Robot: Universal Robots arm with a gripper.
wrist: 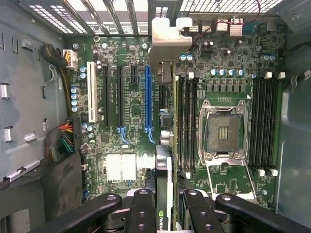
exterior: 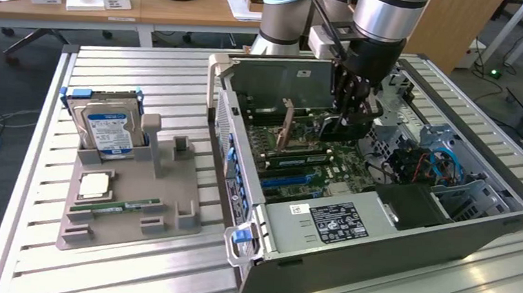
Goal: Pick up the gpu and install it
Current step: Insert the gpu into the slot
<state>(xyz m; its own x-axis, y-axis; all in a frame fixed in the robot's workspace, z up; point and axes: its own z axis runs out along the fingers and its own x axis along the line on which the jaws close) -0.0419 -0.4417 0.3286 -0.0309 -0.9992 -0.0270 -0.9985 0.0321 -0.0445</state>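
Observation:
My gripper (exterior: 349, 118) reaches down into the open computer case (exterior: 476, 231), over the motherboard (exterior: 307, 160). It is shut on the gpu (wrist: 164, 162), a thin black card that I see edge-on in the wrist view, clamped between the two black fingers (wrist: 142, 206). The card's silvery bracket (wrist: 167, 36) points at the slotted rear wall of the case. The gpu hangs upright above the board, just beside the long blue slot (wrist: 147, 97) and the RAM slots (wrist: 184, 121). Whether its lower edge touches a slot is hidden. In the exterior view the gpu (exterior: 334, 129) is a dark shape under the fingers.
A grey holder (exterior: 128, 206) on the slatted table, at the exterior view's left, carries a hard drive (exterior: 106, 130), a green RAM stick (exterior: 114, 207) and a small square chip (exterior: 95, 185). The case walls, power supply (exterior: 330, 224), cables (wrist: 65, 138) and an open CPU socket (wrist: 223, 131) crowd the gripper.

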